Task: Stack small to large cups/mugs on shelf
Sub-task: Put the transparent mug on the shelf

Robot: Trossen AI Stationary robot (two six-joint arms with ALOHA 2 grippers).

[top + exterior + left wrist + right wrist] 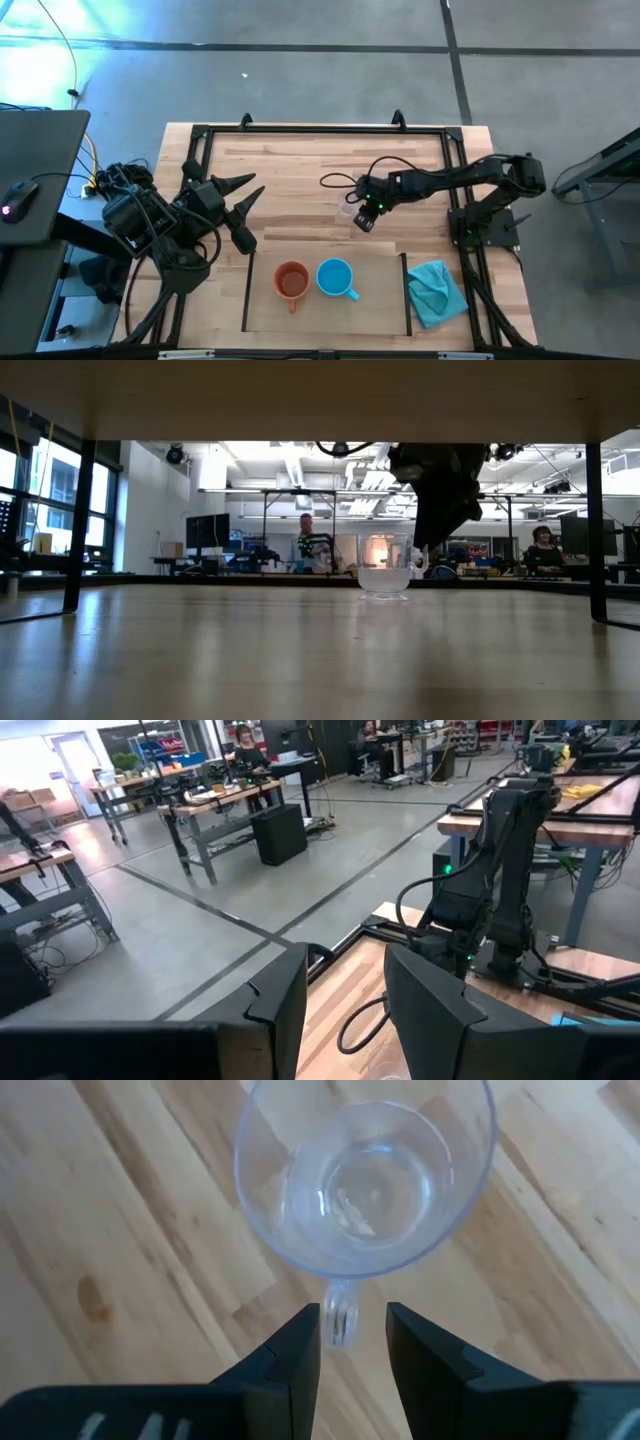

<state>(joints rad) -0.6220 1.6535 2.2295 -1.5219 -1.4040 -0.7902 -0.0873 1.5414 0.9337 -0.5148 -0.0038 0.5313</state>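
Glass cup (365, 1175): clear, upright on the tabletop (300, 180), mouth up, beyond the shelf (380, 310).
Cup handle (341, 1315): points toward the right hand (353, 1342), between its two fingers.
Right hand: fingers apart beside the handle, not pressed on it.
Orange mug (291, 281): upright on the shelf, beside the blue mug (335, 277).
Left hand (243, 203): fingers spread, at the tabletop's left, holding nothing.

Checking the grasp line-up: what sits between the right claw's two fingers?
In the right wrist view, the glass cup's handle sits between the right claw's open fingers, the cup's bowl just ahead.
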